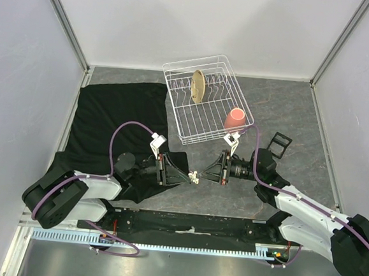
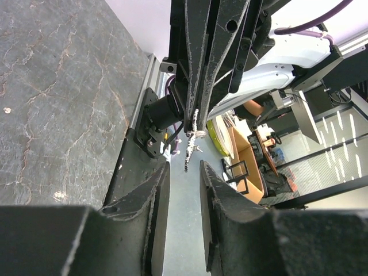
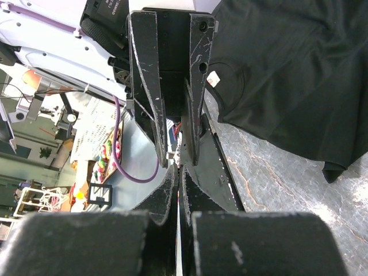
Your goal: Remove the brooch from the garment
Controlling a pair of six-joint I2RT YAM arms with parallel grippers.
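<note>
My right gripper [image 3: 177, 175] is pressed together, pinching the brooch [image 2: 190, 142] at its tips, above the table [image 1: 295, 115]. My left gripper [image 2: 184, 172] faces it tip to tip, fingers spread, with the brooch just beyond the gap and untouched. The garment [image 1: 112, 116] lies wrinkled on the table's left side, reaching under my left arm, with no fabric on the brooch. Further back stands a dish rack [image 1: 202, 117] with a pink cup [image 1: 235, 119].

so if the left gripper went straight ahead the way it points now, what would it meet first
Most likely the brooch, which hangs at the shut tips of the right gripper directly ahead of the left gripper. Its open jaws line up with it; the exact gap is hard to judge.
</note>
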